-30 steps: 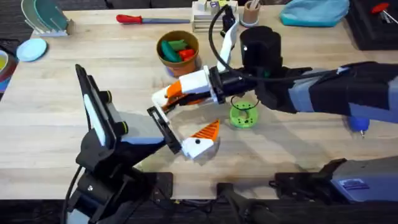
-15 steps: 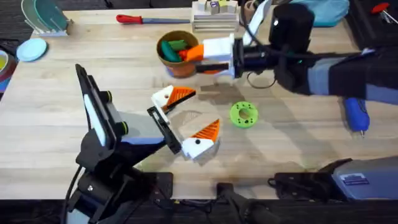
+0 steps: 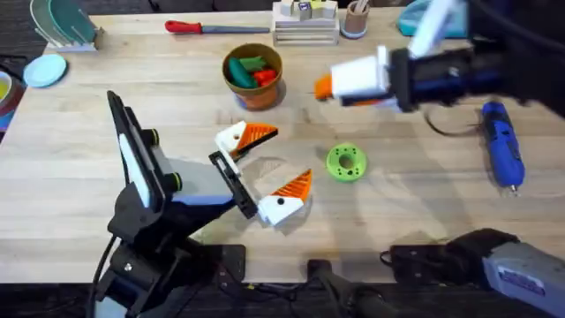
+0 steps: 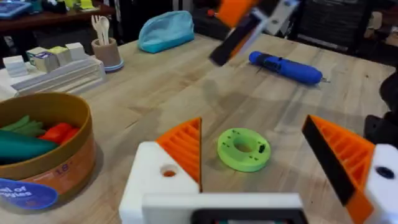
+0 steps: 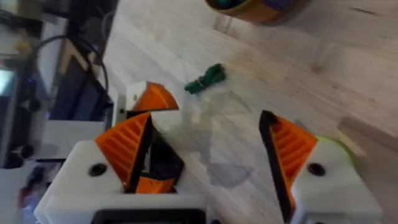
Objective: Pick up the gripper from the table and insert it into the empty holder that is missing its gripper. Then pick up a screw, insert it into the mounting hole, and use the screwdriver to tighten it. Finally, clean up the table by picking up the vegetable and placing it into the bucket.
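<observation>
Pale wooden table (image 3: 79, 190), dark floor (image 3: 18, 35) beyond its far-left edge

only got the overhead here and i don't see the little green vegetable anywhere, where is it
observer: The right wrist view has it. The vegetable lies flat on bare wood, apart from the holder, which carries an orange piece.
operator: right gripper open or shut
observer: The right gripper is open; in its wrist view the orange pads stand wide apart.
operator: and the left one
observer: The left gripper is open too, and the green disc lies on the table just beyond it.
</observation>
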`<state>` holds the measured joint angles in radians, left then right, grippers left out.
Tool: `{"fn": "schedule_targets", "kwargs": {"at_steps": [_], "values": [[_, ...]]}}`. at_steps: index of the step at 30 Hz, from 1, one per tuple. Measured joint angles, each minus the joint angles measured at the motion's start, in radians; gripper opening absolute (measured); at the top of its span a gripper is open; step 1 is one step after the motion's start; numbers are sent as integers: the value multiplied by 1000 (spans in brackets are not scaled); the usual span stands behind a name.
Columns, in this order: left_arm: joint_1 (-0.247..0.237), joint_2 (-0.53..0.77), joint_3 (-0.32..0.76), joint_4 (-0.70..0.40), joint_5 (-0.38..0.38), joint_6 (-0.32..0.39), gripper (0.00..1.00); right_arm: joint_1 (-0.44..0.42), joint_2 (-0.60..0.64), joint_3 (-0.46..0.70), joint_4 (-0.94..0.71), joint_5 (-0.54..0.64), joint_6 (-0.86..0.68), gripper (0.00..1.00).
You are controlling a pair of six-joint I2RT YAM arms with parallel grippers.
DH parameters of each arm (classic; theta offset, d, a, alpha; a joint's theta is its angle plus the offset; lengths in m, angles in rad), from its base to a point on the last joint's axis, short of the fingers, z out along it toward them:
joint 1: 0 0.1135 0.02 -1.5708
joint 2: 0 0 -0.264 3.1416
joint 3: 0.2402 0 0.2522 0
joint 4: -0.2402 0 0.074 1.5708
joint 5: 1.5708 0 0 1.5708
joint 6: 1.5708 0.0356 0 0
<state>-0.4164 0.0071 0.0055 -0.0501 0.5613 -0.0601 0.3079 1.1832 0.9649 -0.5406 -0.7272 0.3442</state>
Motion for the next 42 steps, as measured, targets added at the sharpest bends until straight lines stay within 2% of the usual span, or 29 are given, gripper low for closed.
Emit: {"fn": "schedule_targets", "kwargs": {"at_steps": [4,8,11,17,21,29,33,34,37,40,42], "values": [[0,0,0,0,0,0,991,48,-132,12,-226,232,-68,993],[0,0,0,0,0,0,991,142,-195,12,-359,429,-74,994],[0,0,0,0,0,0,991,230,-202,11,-413,562,-28,993],[0,0,0,0,0,0,991,402,-201,-45,-413,730,123,994],[0,0,0,0,0,0,991,472,-201,-109,-397,778,246,994],[0,0,0,0,0,0,991,481,-194,-147,-366,818,394,994],[0,0,0,0,0,0,991,487,-124,-188,-323,817,413,974],[0,0,0,0,0,0,991,491,-104,-193,-313,817,415,957],[0,0,0,0,0,0,991,499,-34,-197,-260,820,419,827],[0,0,0,0,0,0,991,500,25,-197,-233,820,421,662],[0,0,0,0,0,0,991,500,59,-197,-230,820,423,608]]}}
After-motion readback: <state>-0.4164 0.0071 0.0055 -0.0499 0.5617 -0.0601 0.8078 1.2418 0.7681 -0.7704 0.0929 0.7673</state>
